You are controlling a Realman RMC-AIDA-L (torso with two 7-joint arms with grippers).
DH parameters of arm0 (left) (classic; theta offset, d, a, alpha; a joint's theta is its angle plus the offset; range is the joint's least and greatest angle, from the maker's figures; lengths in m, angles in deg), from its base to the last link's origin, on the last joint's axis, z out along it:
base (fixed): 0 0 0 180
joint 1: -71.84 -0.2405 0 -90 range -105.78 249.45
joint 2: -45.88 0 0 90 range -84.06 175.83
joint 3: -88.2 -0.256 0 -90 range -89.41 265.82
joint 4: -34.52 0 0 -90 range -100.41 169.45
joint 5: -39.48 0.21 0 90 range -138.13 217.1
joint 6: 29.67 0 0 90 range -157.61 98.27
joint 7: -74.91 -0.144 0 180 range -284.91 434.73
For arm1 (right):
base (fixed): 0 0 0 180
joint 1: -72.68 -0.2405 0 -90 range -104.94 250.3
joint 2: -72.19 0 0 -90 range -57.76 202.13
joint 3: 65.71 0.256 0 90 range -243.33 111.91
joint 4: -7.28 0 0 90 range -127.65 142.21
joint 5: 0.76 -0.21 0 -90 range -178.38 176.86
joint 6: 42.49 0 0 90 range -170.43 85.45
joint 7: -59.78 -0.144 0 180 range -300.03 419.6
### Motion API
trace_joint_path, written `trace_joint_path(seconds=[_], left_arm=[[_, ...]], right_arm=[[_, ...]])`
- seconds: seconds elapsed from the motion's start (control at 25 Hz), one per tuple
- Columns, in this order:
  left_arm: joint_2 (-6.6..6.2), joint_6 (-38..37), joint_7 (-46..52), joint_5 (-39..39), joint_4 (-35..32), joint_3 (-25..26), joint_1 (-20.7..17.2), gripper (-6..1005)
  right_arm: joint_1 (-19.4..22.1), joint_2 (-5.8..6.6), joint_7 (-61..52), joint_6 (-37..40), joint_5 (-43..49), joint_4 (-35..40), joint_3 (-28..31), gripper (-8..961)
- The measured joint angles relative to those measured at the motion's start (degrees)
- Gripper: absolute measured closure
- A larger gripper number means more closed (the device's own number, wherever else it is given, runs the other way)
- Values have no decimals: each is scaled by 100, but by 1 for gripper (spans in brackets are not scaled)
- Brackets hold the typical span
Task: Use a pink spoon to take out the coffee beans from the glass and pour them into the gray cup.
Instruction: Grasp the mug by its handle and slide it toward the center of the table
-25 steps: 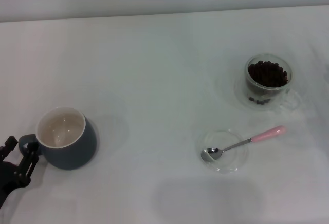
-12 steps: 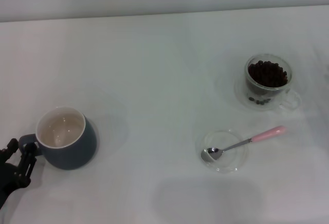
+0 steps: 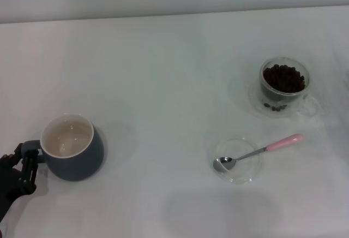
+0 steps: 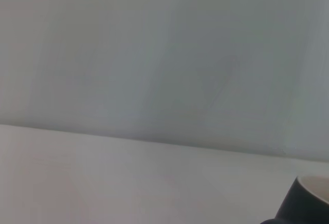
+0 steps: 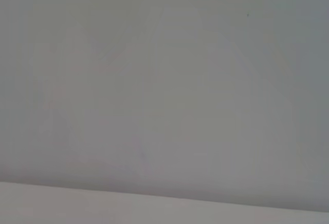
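The gray cup (image 3: 76, 159) stands at the table's near left, cream inside and empty; its edge also shows in the left wrist view (image 4: 304, 202). My left gripper (image 3: 24, 158) is at the cup's loop handle and looks shut on it. The glass (image 3: 284, 100) stands at the far right and holds many dark coffee beans (image 3: 283, 78). The pink spoon (image 3: 262, 150) lies near it, its metal bowl resting in a flat clear saucer (image 3: 242, 175) and its pink handle pointing right. My right gripper is out of view.
The white table (image 3: 163, 85) ends at a pale wall at the back. The right wrist view shows only the wall and a strip of table.
My left gripper has closed further at the cup's handle. The gray cup has shifted slightly right and toward me. The spoon, saucer and glass have not moved.
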Motion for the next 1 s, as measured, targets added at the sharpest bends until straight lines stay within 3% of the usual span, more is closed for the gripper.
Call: trace_joint_path(seconds=[0.48, 1.0], left_arm=[[-32, -196, -56, 19, 5, -229, 288, 831], [-35, -652, -67, 532, 22, -383, 1112, 868]], right_arm=[[-56, 0, -1, -22, 9, -51, -20, 172], [-167, -9, 21, -10, 0, -60, 2, 172]])
